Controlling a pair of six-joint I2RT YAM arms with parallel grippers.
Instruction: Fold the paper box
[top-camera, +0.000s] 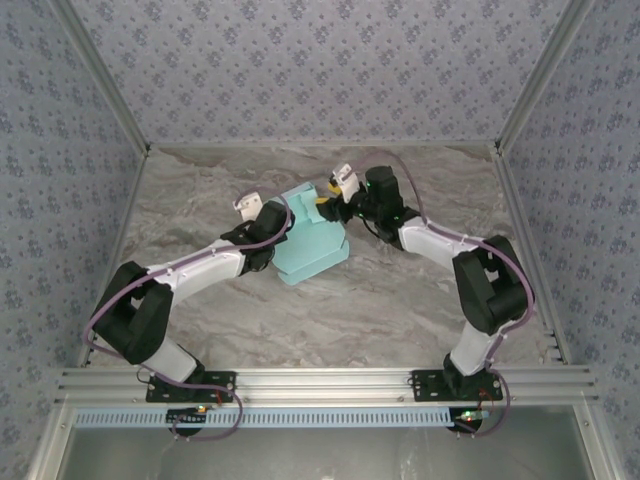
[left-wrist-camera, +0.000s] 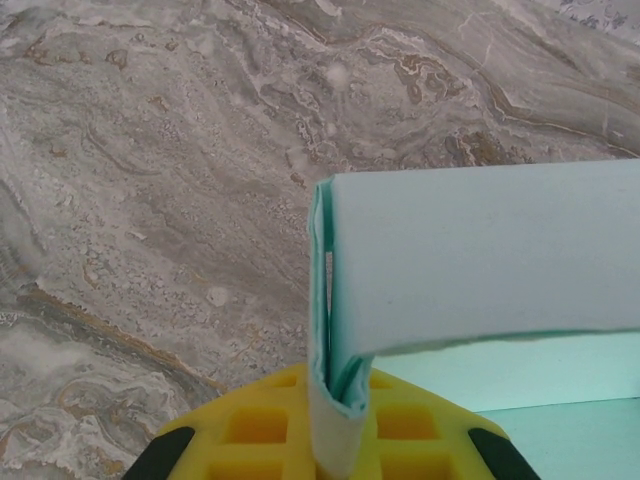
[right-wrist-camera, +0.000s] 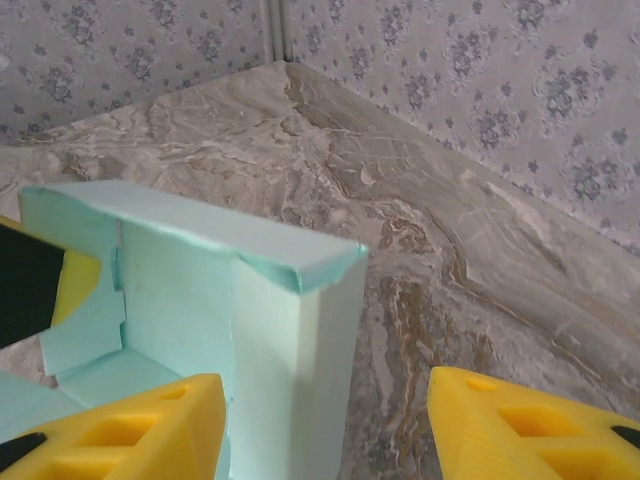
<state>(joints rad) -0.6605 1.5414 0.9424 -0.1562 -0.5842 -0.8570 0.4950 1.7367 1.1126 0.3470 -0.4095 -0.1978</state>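
Mid-table, between the two wrists: the box (top-camera: 315, 245) is held up off the table (top-camera: 430, 290), tilted, by the left gripper. It is part-formed, with card walls raised at its far end.
Left gripper (top-camera: 283, 222): clamped on the box. In the left wrist view (left-wrist-camera: 335, 410) the yellow fingers press together with a doubled card wall between them. A flap (left-wrist-camera: 480, 260) bends off to the right from that wall.
Right gripper (top-camera: 328, 205): jaws part open, holding nothing. In the right wrist view (right-wrist-camera: 320, 400) a raised corner wall (right-wrist-camera: 290, 370) stands between the fingers. It is just beside one finger (right-wrist-camera: 130, 430) and well apart from the other.
Step in hand: by my reading, the far-end walls are being stood up and locked. The left gripper pins one wall while the right straddles the neighbouring corner.
Next move: it likely calls for the right gripper to close on or nudge that corner wall so its tab seats, with the left grip as anchor. A light touch is needed, since thin card creases easily.
Long axis: seen from above, it runs roughly away from the arm bases, skewed slightly, with the far end leaning a little left.
Facing: open side up. The formed end points to the far side of the table, and the lower, flatter end points toward the bases.
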